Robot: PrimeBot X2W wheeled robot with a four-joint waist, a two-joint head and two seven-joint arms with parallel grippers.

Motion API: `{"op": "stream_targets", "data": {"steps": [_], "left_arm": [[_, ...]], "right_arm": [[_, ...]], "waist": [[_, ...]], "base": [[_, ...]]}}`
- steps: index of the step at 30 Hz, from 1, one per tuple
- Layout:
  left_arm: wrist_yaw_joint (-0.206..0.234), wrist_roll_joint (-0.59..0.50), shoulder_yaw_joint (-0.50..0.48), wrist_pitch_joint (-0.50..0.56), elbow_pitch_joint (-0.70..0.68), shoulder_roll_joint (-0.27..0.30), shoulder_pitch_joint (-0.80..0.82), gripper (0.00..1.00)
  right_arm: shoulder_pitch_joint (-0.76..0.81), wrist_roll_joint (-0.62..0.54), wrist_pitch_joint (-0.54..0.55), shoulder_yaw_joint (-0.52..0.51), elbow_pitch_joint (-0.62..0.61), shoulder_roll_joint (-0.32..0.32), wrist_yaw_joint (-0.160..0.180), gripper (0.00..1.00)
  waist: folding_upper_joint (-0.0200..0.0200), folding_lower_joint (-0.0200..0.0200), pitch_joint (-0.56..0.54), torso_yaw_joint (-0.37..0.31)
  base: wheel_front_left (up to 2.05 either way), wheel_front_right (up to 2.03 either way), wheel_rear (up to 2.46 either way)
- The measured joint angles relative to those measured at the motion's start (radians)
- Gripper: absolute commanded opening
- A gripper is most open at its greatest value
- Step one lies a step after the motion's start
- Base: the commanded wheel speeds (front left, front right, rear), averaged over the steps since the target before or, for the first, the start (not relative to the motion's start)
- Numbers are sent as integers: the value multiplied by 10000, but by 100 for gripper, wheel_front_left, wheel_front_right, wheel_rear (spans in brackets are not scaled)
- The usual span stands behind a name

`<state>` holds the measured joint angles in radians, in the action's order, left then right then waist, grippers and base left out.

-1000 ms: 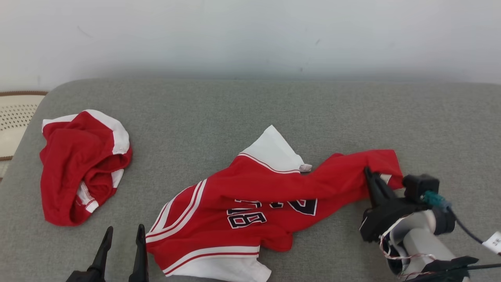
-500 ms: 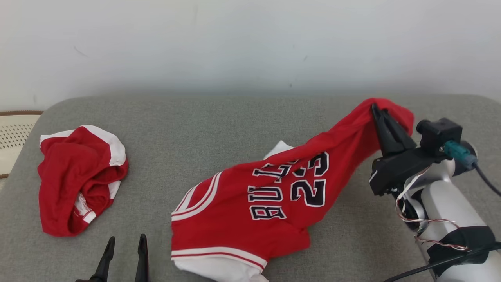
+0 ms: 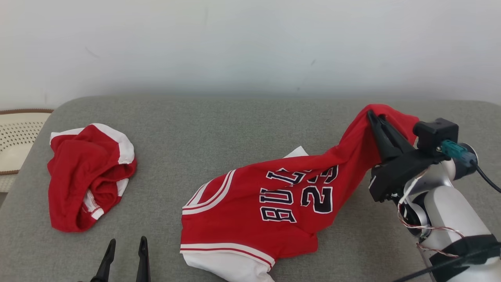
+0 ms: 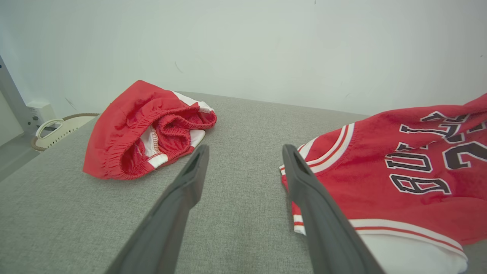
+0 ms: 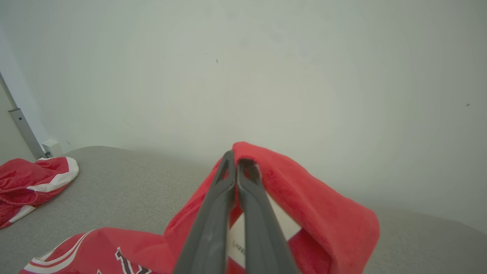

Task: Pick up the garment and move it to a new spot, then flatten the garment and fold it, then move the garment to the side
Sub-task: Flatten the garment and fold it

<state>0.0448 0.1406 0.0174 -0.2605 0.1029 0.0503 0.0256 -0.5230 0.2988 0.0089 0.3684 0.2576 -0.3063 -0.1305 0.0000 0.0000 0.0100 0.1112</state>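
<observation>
The garment (image 3: 282,199) is a red basketball jersey with white trim and dark lettering, spread over the grey cushion (image 3: 219,129). My right gripper (image 3: 372,115) is shut on its upper right corner and holds that end lifted, while the rest trails down to the left. In the right wrist view the red cloth (image 5: 304,205) drapes over the closed right gripper (image 5: 237,160). My left gripper (image 3: 125,244) stands open at the lower left, apart from the garment's hem. In the left wrist view the garment (image 4: 399,190) lies to the right of the open left gripper (image 4: 243,152).
A crumpled pair of red shorts (image 3: 88,172) with white trim lies at the cushion's left; the shorts (image 4: 144,129) also appear in the left wrist view. A pale woven basket (image 3: 15,137) sits beyond the left edge. A white wall (image 3: 250,43) rises behind the cushion.
My right gripper has lifted the jersey's corner up off the cushion and drawn the jersey to the right. The head camera has shifted. The left gripper stays open and still.
</observation>
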Motion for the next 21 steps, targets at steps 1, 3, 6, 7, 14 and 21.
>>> {"op": "stream_targets", "data": {"steps": [1, 3, 6, 7, 14, 21], "left_arm": [[-2, 0, 10, 0, 0, 0, 1, 100], [-4, 0, 21, 0, 0, 0, 7, 100], [-2, 10, 59, 0, 2, 0, 27, 100], [-2, 15, 96, 0, 6, 0, 45, 100], [-2, 105, 301, 0, 56, 2, 203, 100], [0, 173, 487, 0, 130, -2, 360, 100]], "right_arm": [[-57, -2, 2, 35, 77, 8, 0, 0], [-270, -4, 13, 136, 295, 46, 0, 0], [-705, 2, 35, 389, 744, 174, 0, 0], [-840, 2, 40, 495, 943, 230, 0, 0], [-1700, 265, -276, 1392, 2211, 938, 0, 0], [-2373, 384, -1047, 2203, 4100, 1513, 0, 45]], "waist": [[1, 0, 14, 32], [1, 0, 41, 97], [0, 0, 80, 192], [0, 0, 92, 226], [0, 0, 244, 514], [0, 0, 495, 674]], "base": [[0, 0, 0], [0, 0, 0], [0, 0, 0], [0, 0, 0], [0, 0, 0], [0, 0, 0]]}}
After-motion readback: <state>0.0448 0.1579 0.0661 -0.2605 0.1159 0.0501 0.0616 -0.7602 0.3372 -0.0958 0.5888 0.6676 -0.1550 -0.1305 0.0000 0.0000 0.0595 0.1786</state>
